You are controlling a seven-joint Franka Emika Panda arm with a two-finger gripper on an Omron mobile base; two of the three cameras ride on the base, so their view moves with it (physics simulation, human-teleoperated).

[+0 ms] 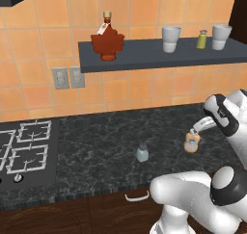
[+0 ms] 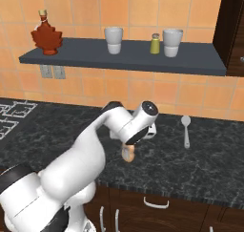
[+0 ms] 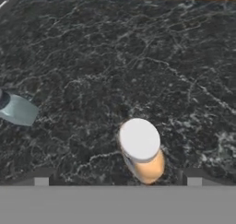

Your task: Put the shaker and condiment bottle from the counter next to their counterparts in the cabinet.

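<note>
Left base view takes in the black marbled table [image 1: 106,146], running from the stove [image 1: 26,151] at the far left to the arm at the right, with a broad bare stretch of stone between the stove and the two small items. Its near edge drops to dark wood drawers with a white handle [image 1: 137,196]. Orange tiles rise behind, carrying a pair of wall outlets [image 1: 68,77], and above them hangs the long dark grey shelf [image 1: 144,57]. On the shelf, from left to right, stand the dark red maple-leaf bottle [image 1: 107,40], a white cup [image 1: 171,39], the yellow-green shaker [image 1: 202,39] and a second white cup [image 1: 221,36]; open shelf lies between the red bottle and the first cup. In the right base view a spoon [image 2: 186,130] lies on the table toward the right. The pale blue-grey shaker [image 1: 142,152] stands upright near the front edge, left of the condiment bottle [image 1: 191,142] and apart from it. The pincer [image 1: 195,132] hangs directly over the bottle's white cap, its tips apart on either side and clamped on nothing.
</note>
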